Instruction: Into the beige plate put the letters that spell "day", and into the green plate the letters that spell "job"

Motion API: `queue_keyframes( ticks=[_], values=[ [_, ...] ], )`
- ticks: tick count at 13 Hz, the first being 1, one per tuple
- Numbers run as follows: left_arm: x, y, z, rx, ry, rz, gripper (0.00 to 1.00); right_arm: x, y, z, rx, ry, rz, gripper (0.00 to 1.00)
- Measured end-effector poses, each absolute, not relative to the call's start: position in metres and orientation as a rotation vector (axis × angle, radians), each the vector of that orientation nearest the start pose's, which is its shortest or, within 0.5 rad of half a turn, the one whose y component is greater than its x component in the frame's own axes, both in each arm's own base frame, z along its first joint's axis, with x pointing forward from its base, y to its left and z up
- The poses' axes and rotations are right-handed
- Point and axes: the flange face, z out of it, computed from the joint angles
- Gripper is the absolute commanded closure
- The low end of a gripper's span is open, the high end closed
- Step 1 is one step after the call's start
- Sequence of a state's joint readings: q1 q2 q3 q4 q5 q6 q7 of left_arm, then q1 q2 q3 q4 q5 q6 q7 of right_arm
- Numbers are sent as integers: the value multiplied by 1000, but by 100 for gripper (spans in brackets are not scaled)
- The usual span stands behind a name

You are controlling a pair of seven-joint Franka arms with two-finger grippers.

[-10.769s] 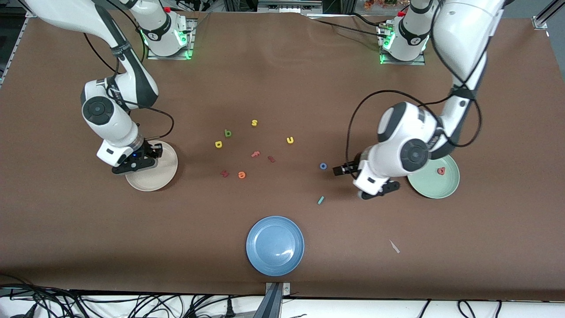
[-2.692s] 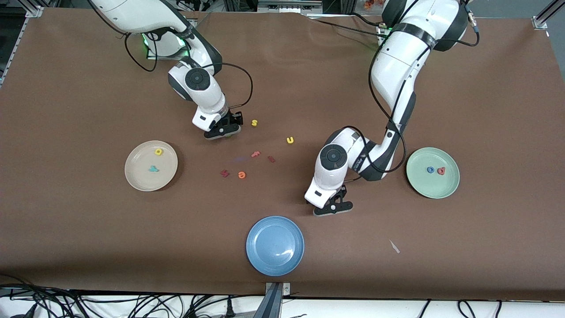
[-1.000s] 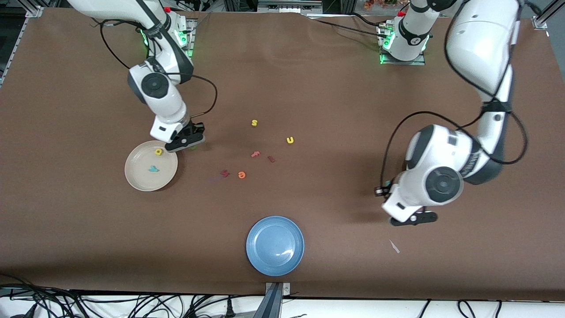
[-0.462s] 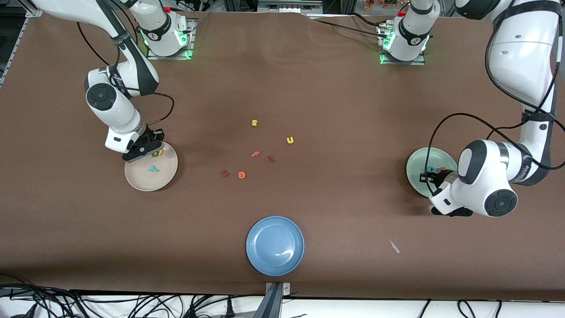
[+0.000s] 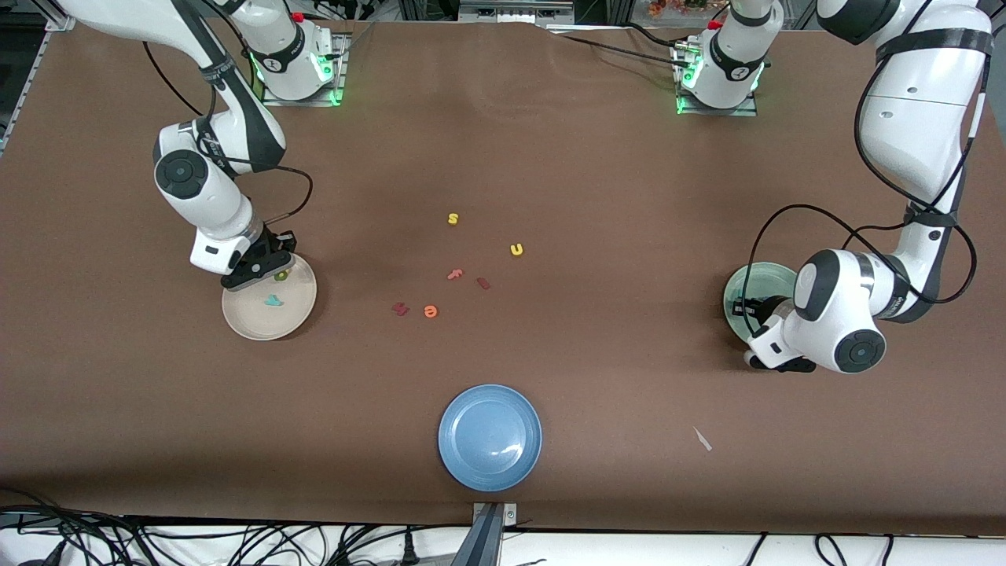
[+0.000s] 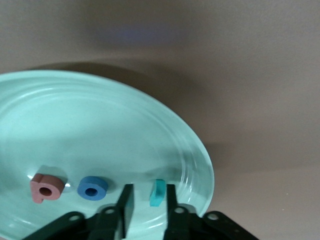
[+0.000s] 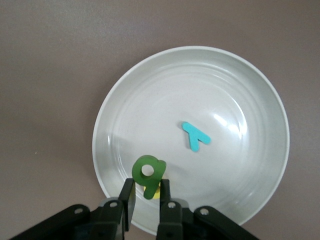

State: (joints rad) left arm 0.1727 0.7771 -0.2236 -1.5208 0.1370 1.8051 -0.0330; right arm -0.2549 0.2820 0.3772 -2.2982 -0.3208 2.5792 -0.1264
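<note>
A: The front camera is looking down from high across the table (image 5: 550, 157), facing both bases.

B: The left wrist camera is hanging close over the green plate (image 6: 100, 130); the right one is peering down on the beige plate (image 7: 240, 90). Both plates (image 5: 735, 295) (image 5: 267, 326) are showing in front too.

- The green plate (image 6: 100, 125) looks smooth and glossy, with soft highlights.
- The beige plate (image 7: 240, 90) has a similar sheen.
- The brown surface (image 5: 550, 157) looks matt.
- The green letter (image 7: 148, 175) looks matt, foam-like.
</note>
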Motion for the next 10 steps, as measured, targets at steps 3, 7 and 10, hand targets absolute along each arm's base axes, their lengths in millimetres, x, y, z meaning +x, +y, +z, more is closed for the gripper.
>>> queue_keyframes(
  ticks=[3,7,10],
  values=[
    [671,0,236,-3102,74,576,0,532,75,226,-3095,-792,-47,54],
    [689,-6,395,-3119,77,201,0,535,76,220,-3086,-786,-50,6],
    [683,-7,483,-3108,69,19,0,537,76,221,-3086,-784,-57,1]
  ],
)
